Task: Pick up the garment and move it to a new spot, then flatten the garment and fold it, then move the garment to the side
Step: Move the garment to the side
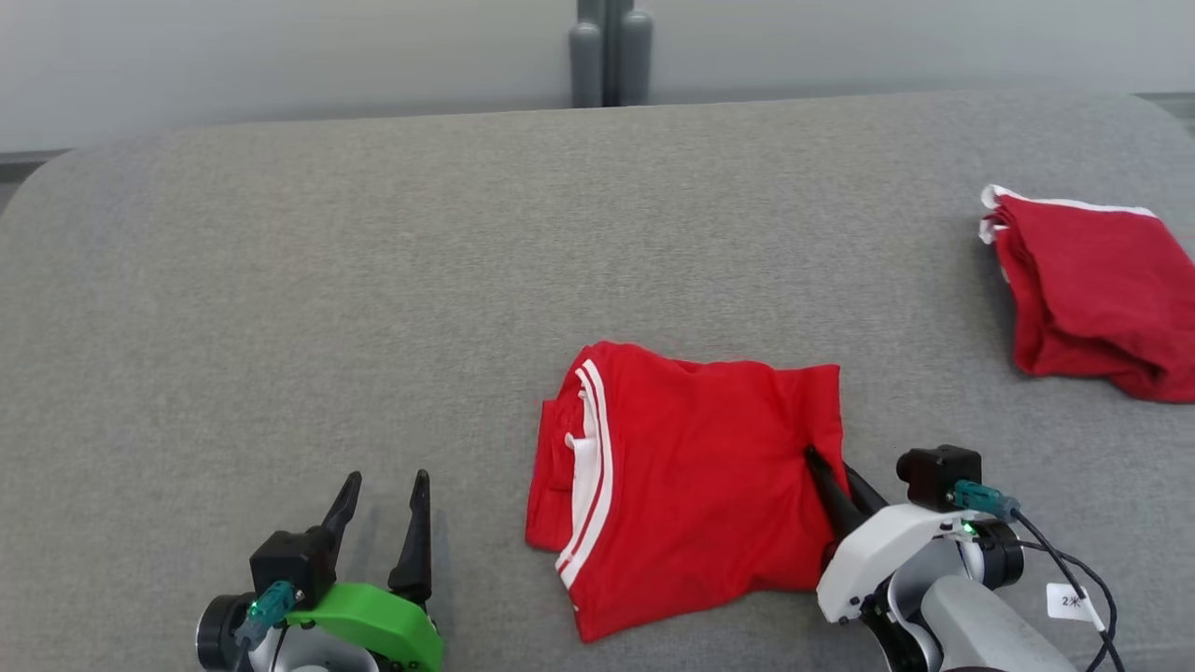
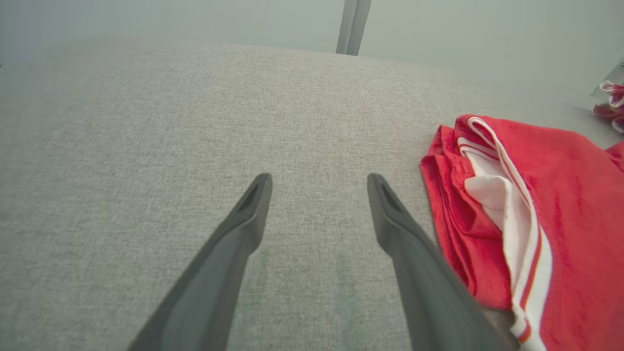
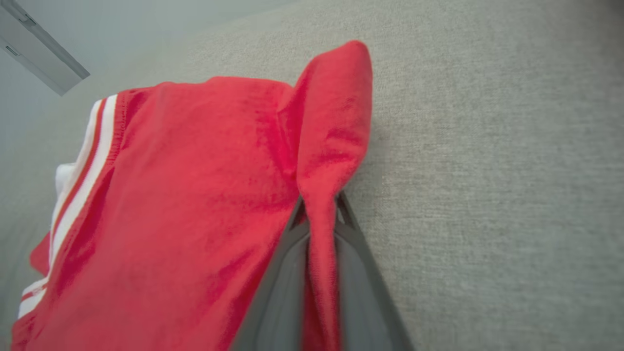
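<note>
Grey table [image 1: 280, 280], lower centre: my right end effector [image 1: 829, 471] clenches the folded garment [image 1: 691, 467] by its edge, left end effector [image 1: 387, 481] released; next I'd carry it aside.

- The garment [image 1: 691, 476] lies on the padded surface [image 1: 373, 280].
- The left gripper [image 1: 387, 478] is left of the garment, apart from it.
- The right gripper [image 1: 829, 464] touches the garment's right edge.
- A second cloth [image 1: 1092, 289] lies behind the garment, well to its right.

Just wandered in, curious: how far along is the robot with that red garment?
The garment already lies folded on the grey surface. The right gripper is shut on its edge; the left gripper hangs open beside it. Remaining: moving it aside, perhaps near the other folded garment.
</note>
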